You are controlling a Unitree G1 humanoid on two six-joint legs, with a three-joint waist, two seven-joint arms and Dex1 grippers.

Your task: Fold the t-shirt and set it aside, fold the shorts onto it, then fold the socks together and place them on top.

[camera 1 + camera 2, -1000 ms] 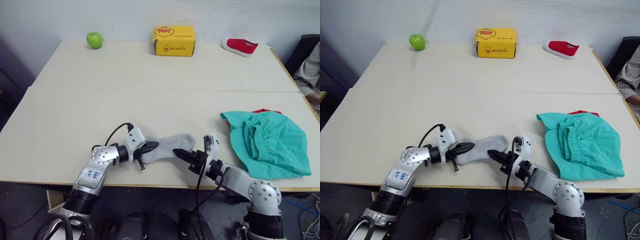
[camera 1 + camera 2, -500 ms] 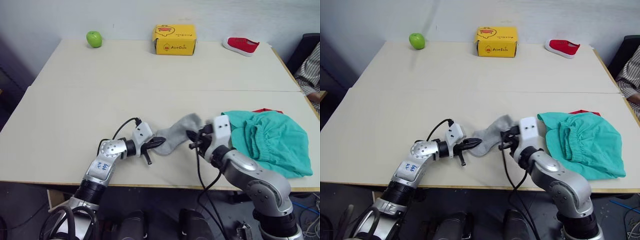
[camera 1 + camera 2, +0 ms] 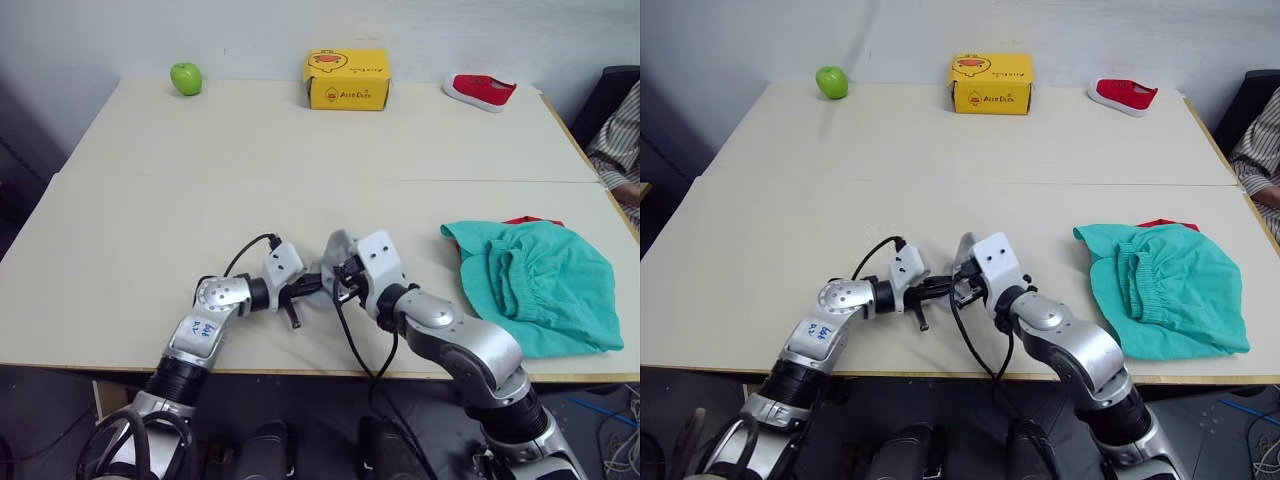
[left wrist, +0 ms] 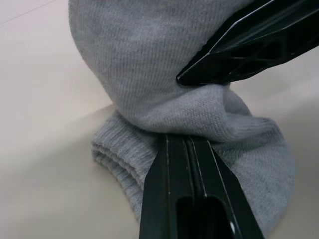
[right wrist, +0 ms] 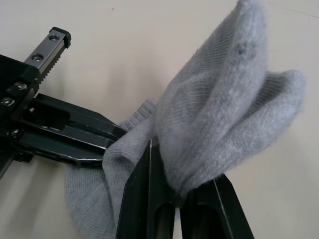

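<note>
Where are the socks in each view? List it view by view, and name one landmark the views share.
Left eye view: the socks sit bunched low in the centre, between the left gripper and the right gripper.
Right eye view: same spot, between the two grippers.
Left wrist view: grey knit folded over, against that gripper's finger.
Right wrist view: grey knit pinched between that gripper's fingers.
Shared landmark: the left gripper's black fingers, meeting the socks.

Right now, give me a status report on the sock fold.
Both claws shut on the socks, left claw pinning one end, right claw folding the other over. Shorts at right. Nothing in the way.
</note>
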